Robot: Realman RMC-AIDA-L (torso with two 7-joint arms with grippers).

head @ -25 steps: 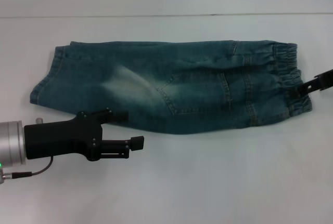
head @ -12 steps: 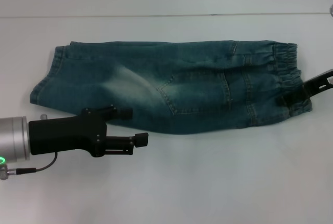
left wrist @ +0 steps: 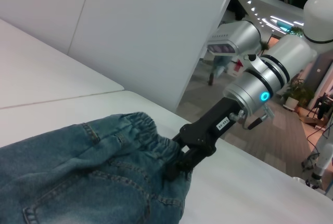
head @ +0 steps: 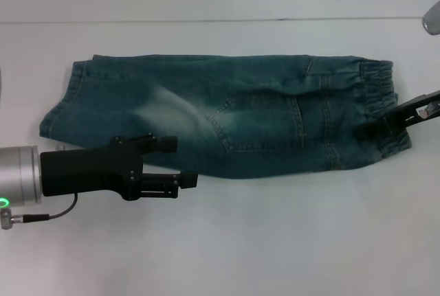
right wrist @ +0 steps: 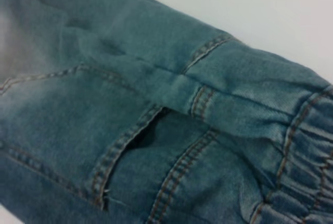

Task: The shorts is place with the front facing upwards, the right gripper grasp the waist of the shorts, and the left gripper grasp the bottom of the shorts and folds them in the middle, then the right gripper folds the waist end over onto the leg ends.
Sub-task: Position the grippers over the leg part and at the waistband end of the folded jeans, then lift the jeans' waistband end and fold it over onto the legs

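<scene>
Head view: the shorts (head: 220, 117) lie flat on the white table (head: 275, 241), already folded lengthwise, w/ the waist (head: 378, 100) at the robot's right and the leg ends (head: 65, 100) at its left. A pale faded patch sits near mid-leg, pocket stitching just right of centre.

The left gripper (head: 180, 162) hangs over the near edge of the shorts, approx. mid-length, fingers apart and holding nothing: upper finger over denim, lower finger just off the near edge over the table. Silver wrist w/ green light at the far left.

The right gripper (head: 368, 131) comes in from the right edge; its tip sits on the near corner of the waist. Head view alone doesn't show its fingers clearly. Left wrist view does: the right gripper (left wrist: 177, 169) is just closing on the ruffled waist (left wrist: 140, 135), white label visible on the black arm, silver joint w/ a blue light behind.

Right wrist view gives only close-up denim: pocket opening, orange stitching, elastic gathers at one side. No fingers seen there.
</scene>
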